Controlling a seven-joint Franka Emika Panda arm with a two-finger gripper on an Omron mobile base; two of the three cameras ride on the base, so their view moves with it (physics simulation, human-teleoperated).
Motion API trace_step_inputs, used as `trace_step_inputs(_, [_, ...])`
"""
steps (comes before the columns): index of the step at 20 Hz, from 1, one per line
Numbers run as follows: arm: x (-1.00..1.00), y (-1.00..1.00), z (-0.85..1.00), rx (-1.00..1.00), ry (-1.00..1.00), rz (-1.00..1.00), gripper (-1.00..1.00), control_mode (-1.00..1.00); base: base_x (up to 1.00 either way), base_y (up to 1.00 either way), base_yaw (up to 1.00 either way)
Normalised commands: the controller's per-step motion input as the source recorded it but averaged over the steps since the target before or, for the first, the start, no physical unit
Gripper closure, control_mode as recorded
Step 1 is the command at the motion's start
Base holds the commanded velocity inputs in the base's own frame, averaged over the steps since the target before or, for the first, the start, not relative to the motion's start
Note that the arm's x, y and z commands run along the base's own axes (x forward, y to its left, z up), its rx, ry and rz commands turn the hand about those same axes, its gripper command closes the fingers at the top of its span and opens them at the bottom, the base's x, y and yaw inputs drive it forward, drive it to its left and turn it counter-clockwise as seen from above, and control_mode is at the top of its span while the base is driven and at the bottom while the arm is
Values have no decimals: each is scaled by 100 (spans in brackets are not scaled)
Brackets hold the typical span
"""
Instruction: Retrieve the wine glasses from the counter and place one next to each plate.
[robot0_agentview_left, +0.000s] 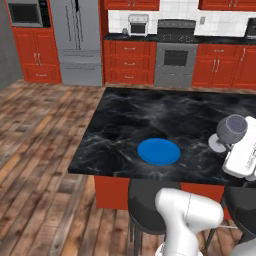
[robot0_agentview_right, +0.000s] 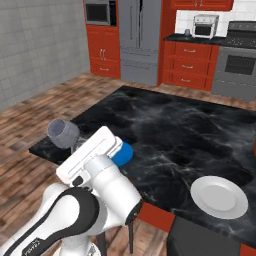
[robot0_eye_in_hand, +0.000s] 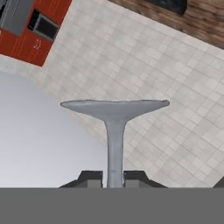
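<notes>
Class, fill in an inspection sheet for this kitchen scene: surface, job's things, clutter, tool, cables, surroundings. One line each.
Surface: black marble island, with stools at its near edge.
Job's things: blue plate and white plate lie flat on the island near its front edge; one wine glass is held tilted above the island; a second glass cannot be made out.
Clutter: a sliver of a reddish object seen on the island besides the plates.
Tool: tool shut on the wine glass stem, foot pointing away from the hand.
Cables: nothing seen.
Surroundings: red cabinets, fridge, oven, toaster oven on the back counter, wood floor.
</notes>
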Motion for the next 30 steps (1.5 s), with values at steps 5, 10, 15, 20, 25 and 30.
trace_step_inputs(5, [81, -26, -22, 0, 4, 7, 100, -100, 0, 0, 0])
trace_step_inputs(10, [75, -17, -29, 0, 16, 5, 100, -100, 0, 0, 0])
trace_step_inputs(15, [63, -24, -41, 0, 25, 3, 100, -100, 0, 0, 0])
trace_step_inputs(20, [37, -27, -36, -4, 7, 2, 100, -100, 0, 0, 0])
trace_step_inputs(25, [37, -20, -30, -4, -1, 3, 100, -100, 0, 0, 0])
trace_step_inputs(30, [43, -5, -34, -4, 0, 3, 100, -100, 0, 0, 0])
